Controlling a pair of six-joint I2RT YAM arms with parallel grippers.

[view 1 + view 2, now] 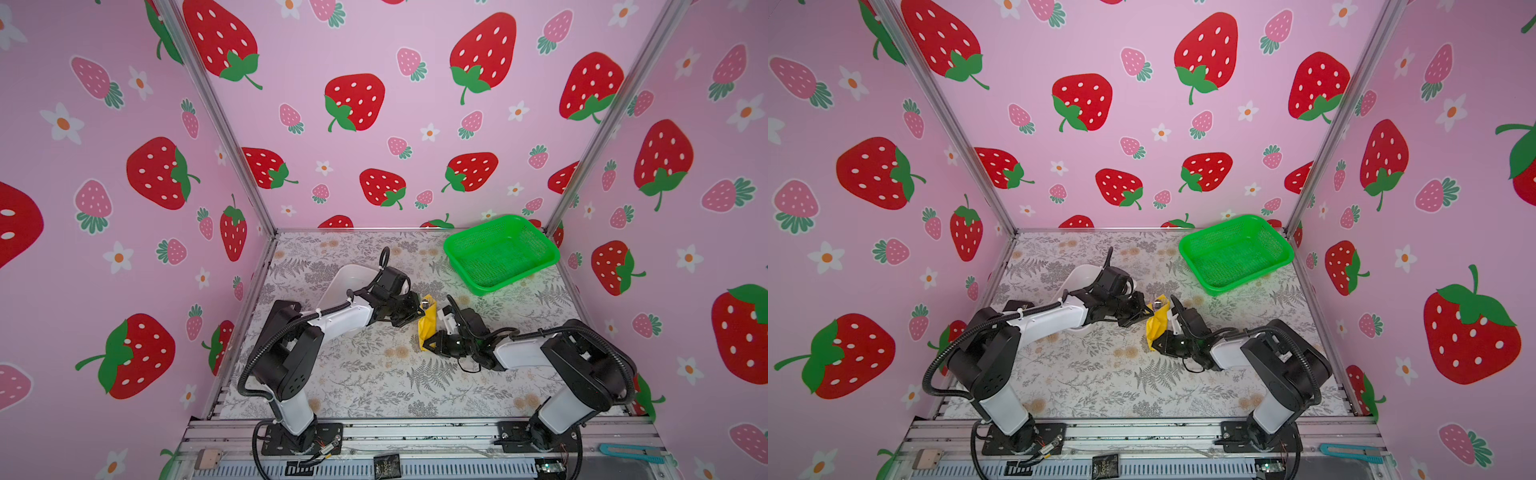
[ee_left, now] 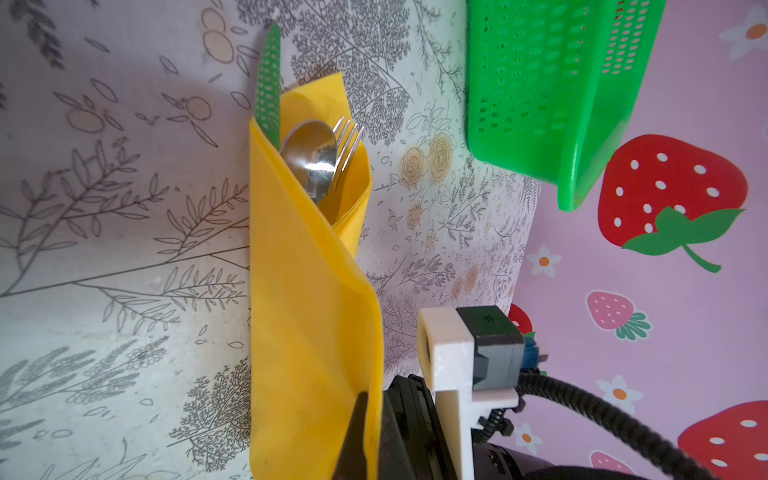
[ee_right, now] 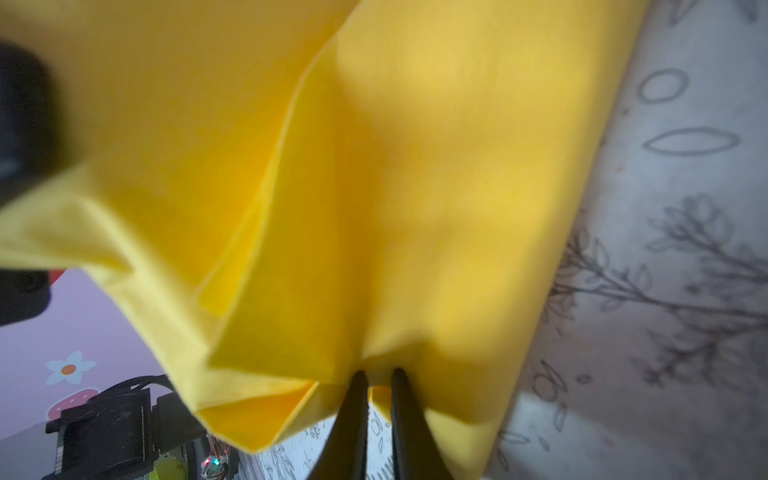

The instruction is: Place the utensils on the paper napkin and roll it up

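The yellow paper napkin (image 1: pixel 428 328) (image 1: pixel 1158 326) lies rolled at mid-table, wrapped round the utensils. In the left wrist view the spoon (image 2: pixel 309 153) and fork (image 2: pixel 347 137) heads poke out of the roll's (image 2: pixel 307 311) far end. Beside them is a slim third piece (image 2: pixel 268 83) that shows green mesh. The handles are hidden inside. My left gripper (image 1: pixel 420 312) (image 1: pixel 1148 312) (image 2: pixel 368 399) is shut on one napkin edge, near the end with the heads. My right gripper (image 1: pixel 428 343) (image 1: pixel 1156 345) (image 3: pixel 379 374) pinches the folded napkin (image 3: pixel 415 187) at the other end, its fingers almost together.
A green mesh basket (image 1: pixel 500 253) (image 1: pixel 1235 251) (image 2: pixel 540 83) stands at the back right. A white bin (image 1: pixel 353 282) (image 1: pixel 1079 276) sits under my left arm. Strawberry-print walls close in the floral tabletop on three sides.
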